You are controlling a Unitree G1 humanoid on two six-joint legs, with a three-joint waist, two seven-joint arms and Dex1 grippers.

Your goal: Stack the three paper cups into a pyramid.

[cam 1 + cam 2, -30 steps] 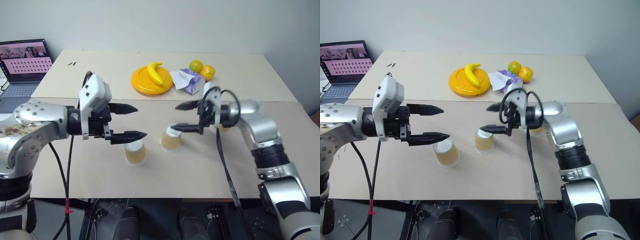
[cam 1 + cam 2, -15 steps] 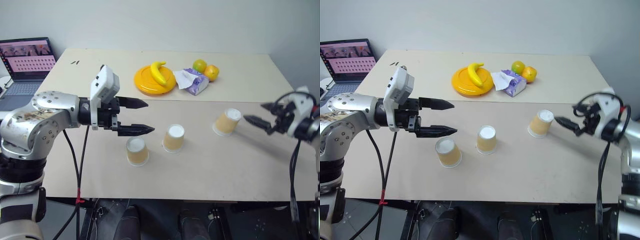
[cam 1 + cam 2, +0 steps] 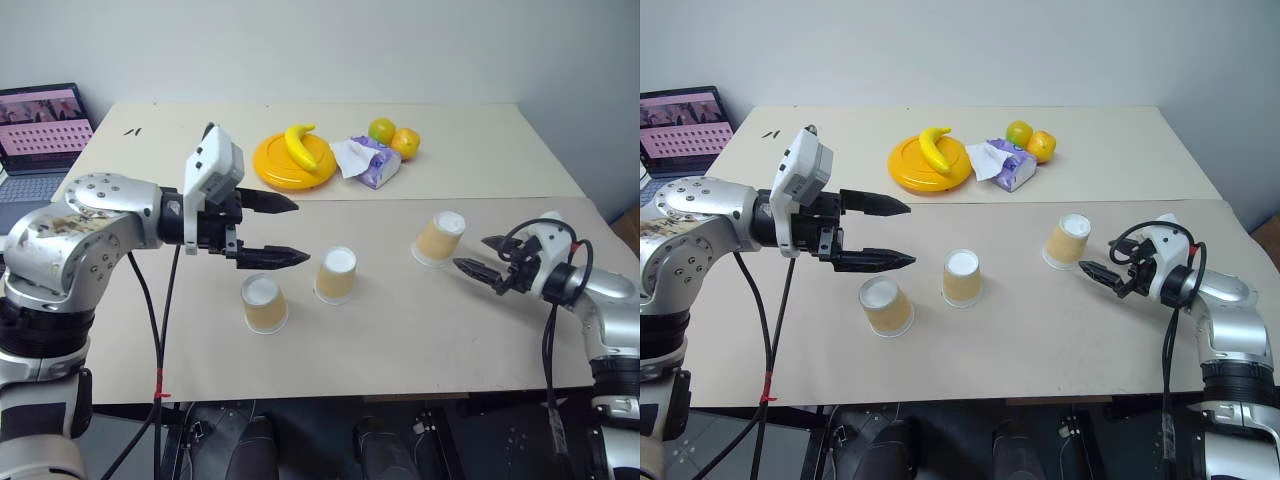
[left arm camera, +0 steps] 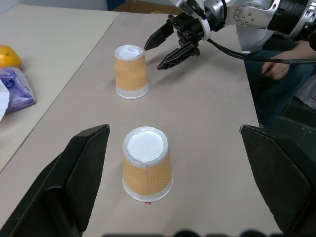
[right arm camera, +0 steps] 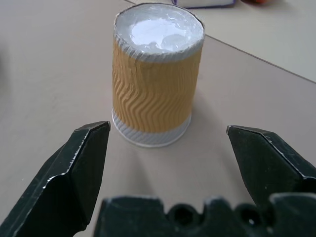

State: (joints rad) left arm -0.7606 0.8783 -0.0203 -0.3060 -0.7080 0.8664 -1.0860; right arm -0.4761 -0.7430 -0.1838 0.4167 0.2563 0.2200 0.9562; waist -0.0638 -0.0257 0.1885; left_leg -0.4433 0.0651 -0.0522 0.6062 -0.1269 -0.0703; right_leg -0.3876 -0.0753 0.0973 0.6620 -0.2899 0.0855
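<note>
On the tan table [image 3: 400, 350], three paper cups stand upside down, well apart, none stacked. At nine o'clock the left gripper [image 3: 285, 230] hovers, fingers spread, above the left cup [image 3: 263, 303]; the middle cup [image 3: 336, 274] sits just beside. At three o'clock the right gripper [image 3: 483, 257], jaws spread, faces the right cup [image 3: 438, 238].

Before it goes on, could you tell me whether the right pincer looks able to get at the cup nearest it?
Probably yes: the right pincer is open, aimed at that upside-down cup, with bare table between.
</note>
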